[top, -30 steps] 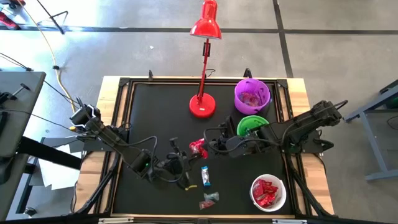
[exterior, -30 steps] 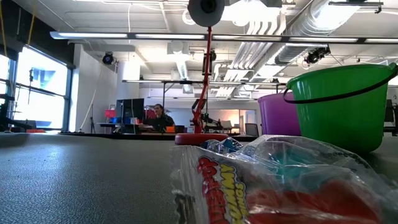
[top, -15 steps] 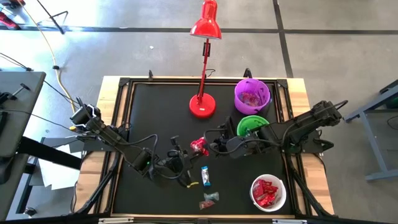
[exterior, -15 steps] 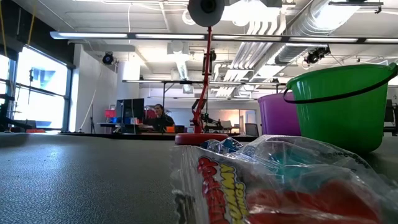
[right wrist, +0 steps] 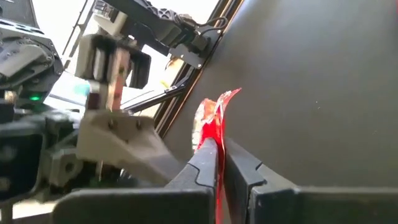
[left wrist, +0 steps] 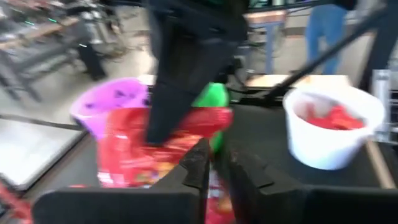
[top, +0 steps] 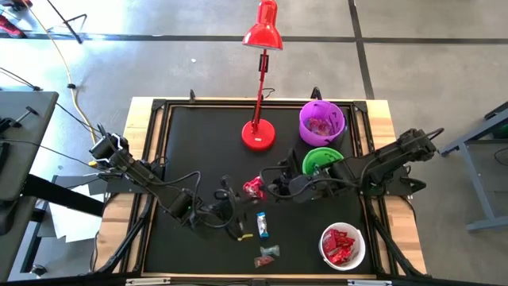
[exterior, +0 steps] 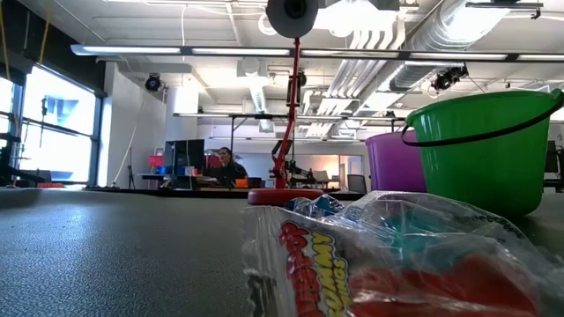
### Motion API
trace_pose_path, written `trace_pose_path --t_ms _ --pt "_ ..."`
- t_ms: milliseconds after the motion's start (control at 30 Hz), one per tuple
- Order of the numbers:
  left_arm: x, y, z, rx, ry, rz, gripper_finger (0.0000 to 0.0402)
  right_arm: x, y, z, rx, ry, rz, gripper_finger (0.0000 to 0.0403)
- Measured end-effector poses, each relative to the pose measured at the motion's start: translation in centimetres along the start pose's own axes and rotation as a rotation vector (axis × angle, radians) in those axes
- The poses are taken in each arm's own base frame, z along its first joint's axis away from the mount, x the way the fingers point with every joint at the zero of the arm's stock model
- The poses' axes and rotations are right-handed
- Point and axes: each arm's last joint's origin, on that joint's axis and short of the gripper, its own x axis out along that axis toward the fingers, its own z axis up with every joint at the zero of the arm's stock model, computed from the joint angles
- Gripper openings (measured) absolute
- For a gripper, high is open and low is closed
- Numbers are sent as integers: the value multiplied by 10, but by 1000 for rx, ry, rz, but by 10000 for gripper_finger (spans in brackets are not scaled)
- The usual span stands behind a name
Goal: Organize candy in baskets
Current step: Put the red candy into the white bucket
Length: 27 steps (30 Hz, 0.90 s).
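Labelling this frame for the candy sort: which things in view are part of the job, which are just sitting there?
Job:
- red candy, pinched in the right gripper
- blue-and-white candy
- dark candy
- purple basket
- green basket
- white basket, red candies inside
- left gripper

Lying about:
- red lamp
- yellow cable on the floor

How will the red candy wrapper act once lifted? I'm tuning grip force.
Probably floppy: the red candy wrapper is thin crinkled film, pinched by its edge in the right gripper, so it may droop. Likely light for its size. The glossy film might slip from a weak grip.
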Motion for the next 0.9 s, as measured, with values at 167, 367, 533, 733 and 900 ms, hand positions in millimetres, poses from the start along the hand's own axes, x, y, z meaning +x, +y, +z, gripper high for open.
trace_pose_path --t_ms 167,367,533,733,900 --pt "1 -2 0 -23 19 -91 81 0 0 1 1 -6 -2 2" --pt "-5 -7 -1 -17 20 -121 127 0 -2 -1 -32 15 -17 1" --pt "-15 -16 -5 -70 54 -213 142 -4 -9 -13 -63 127 -80 0" --pt "-17 -14 -16 -166 157 -201 139 -24 -20 -46 -43 346 -221 0" --pt "-18 -14 -22 -178 228 -239 136 -47 -18 -79 11 504 -247 0"
